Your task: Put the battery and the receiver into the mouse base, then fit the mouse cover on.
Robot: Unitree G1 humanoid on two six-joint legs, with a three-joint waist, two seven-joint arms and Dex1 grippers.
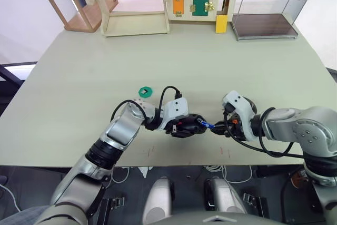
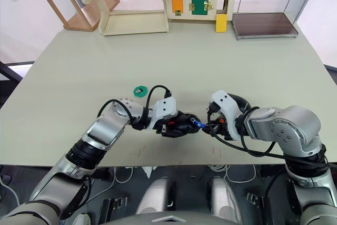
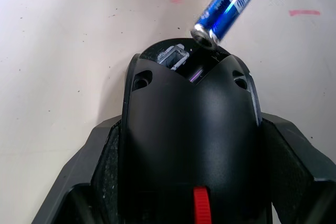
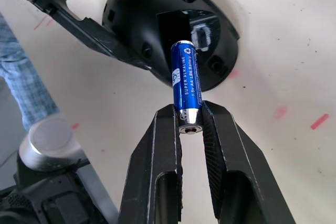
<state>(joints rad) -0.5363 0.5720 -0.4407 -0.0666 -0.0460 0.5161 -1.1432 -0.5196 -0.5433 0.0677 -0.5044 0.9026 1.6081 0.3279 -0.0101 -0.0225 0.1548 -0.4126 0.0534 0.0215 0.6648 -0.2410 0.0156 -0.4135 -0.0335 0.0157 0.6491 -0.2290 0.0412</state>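
My left gripper (image 1: 180, 126) is shut on the mouse base (image 1: 188, 125), a black oval shell with a red part (image 3: 200, 205), and holds it just above the table near the front edge. To its right, my right gripper (image 4: 189, 118) is shut on the pale end of the blue battery (image 4: 185, 77). The battery (image 1: 203, 124) points at the base, its far end at the mouth of the open hollow (image 3: 181, 59). The receiver lies in a green ring; the mouse cover is out of view.
A green ring (image 1: 145, 91) lies on the pale table (image 1: 79, 77) behind my left forearm. Along the far edge stand a wooden shelf (image 1: 131, 3), a latch board (image 1: 197, 2) and a wire rack (image 1: 268, 3). Red marks (image 4: 319, 121) dot the table.
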